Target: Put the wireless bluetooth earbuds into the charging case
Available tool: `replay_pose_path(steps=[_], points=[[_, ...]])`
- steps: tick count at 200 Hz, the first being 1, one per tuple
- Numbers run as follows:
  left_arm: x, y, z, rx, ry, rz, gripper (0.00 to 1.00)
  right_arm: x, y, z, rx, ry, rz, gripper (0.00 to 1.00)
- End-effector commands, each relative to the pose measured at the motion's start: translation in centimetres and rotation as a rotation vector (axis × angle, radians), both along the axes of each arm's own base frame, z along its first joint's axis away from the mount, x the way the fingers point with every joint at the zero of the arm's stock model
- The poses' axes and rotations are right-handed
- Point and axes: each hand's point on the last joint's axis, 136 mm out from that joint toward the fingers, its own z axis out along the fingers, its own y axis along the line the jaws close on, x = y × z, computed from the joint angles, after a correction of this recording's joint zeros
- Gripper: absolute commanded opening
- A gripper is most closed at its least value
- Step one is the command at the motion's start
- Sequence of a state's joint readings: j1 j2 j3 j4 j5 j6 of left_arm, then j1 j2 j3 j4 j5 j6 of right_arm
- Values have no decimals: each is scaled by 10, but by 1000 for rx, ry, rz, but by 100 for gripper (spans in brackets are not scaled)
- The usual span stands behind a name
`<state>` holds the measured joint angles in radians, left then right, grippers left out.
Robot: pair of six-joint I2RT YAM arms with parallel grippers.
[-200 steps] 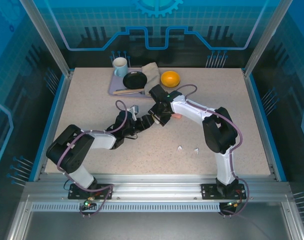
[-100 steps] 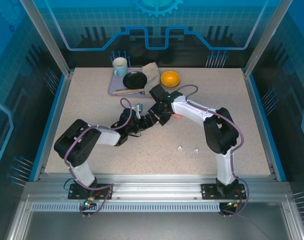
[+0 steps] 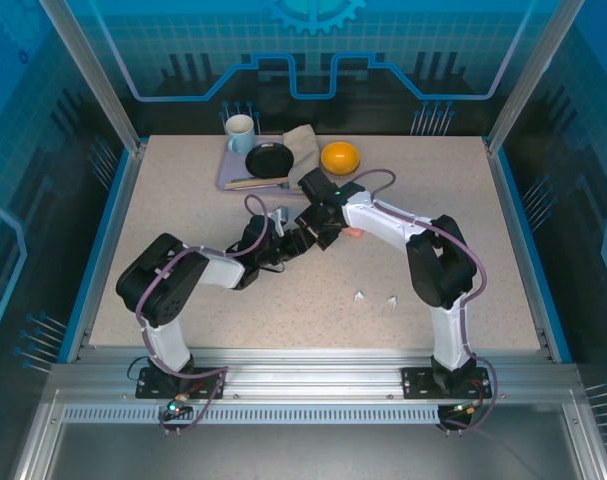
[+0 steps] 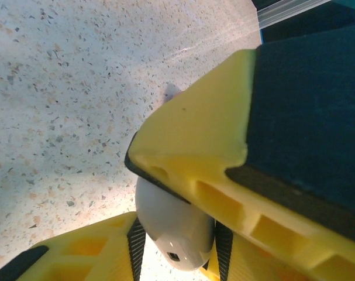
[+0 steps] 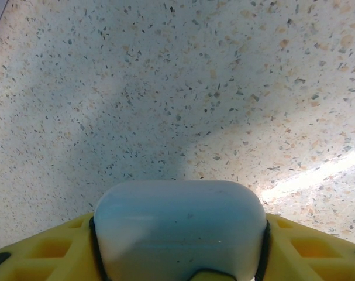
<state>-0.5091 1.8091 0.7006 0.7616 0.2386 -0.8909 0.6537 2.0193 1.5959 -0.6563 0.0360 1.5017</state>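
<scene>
Earbuds, 2 tiny white plastic ones (image 3: pixel 361 296), lie on speckled desk (image 3: pixel 183 200) near right arm (image 3: pixel 438 265), well apart from white rounded plastic case (image 5: pixel 180 213), gripped by right tool (image 5: pixel 180 249), with left tool (image 4: pixel 177 254) closing around it.

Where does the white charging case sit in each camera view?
Top external: hidden where the left gripper and right gripper meet, mid-table.
Left wrist: white charging case bottom centre, between yellow fingers.
Right wrist: bottom centre, clamped between yellow fingers.
Shared landmark: the speckled table.
</scene>
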Motion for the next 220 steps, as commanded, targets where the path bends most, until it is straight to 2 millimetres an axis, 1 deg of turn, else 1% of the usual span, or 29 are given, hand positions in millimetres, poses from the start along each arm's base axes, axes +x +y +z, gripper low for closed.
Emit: replay_pose_path(steps=[1, 20, 53, 61, 73, 80, 86, 96, 104, 113, 129, 148, 162, 164, 172, 176, 178, 195, 206, 220], points=[[16, -6, 21, -30, -68, 11, 36, -18, 0, 9, 4, 25, 23, 39], [18, -8, 23, -28, -71, 8, 30, -20, 0, 9, 4, 26, 24, 39], [20, -10, 26, -22, -76, -2, 17, -20, -2, 11, 11, 20, 20, 40], [19, -11, 26, -21, -76, -6, 14, -18, -3, 15, 19, 11, 19, 46], [17, -10, 26, -15, -72, -11, 10, -14, -8, 22, 23, -9, 16, 63], [15, -10, 27, -13, -73, -18, 8, -10, -13, 28, 21, -28, 15, 70], [13, -9, 27, -8, -70, -25, 7, -6, -18, 35, 16, -50, 21, 74], [8, -10, 28, -1, -70, -43, 4, -1, -28, 48, 7, -90, 28, 77], [4, -10, 30, 4, -72, -64, 0, 3, -36, 58, 5, -129, 43, 78], [0, -11, 34, 9, -78, -90, 0, 6, -45, 68, 6, -171, 63, 78], [-8, -13, 41, 23, -90, -138, 0, 7, -59, 77, 10, -235, 114, 78], [-18, -15, 52, 34, -108, -210, 0, 4, -67, 90, 12, -345, 227, 78], [-24, -14, 62, 33, -120, -254, 0, -3, -72, 100, -27, -444, 345, 76], [-25, -14, 64, 29, -124, -263, 0, -4, -74, 100, -35, -453, 361, 76], [-29, -15, 71, 16, -129, -296, 0, -8, -73, 109, -35, -530, 431, 76], [-31, -14, 75, 8, -131, -312, 0, -11, -73, 109, -32, -558, 469, 76], [-32, -14, 77, 4, -130, -321, 0, -11, -72, 114, -26, -585, 482, 76], [-42, -16, 89, -22, -134, -401, 0, -23, -68, 129, 27, -724, 607, 75], [-47, -17, 95, -28, -132, -446, 0, -32, -68, 134, 57, -775, 664, 75], [-52, -19, 102, -30, -132, -486, 0, -41, -70, 135, 84, -811, 712, 74]])
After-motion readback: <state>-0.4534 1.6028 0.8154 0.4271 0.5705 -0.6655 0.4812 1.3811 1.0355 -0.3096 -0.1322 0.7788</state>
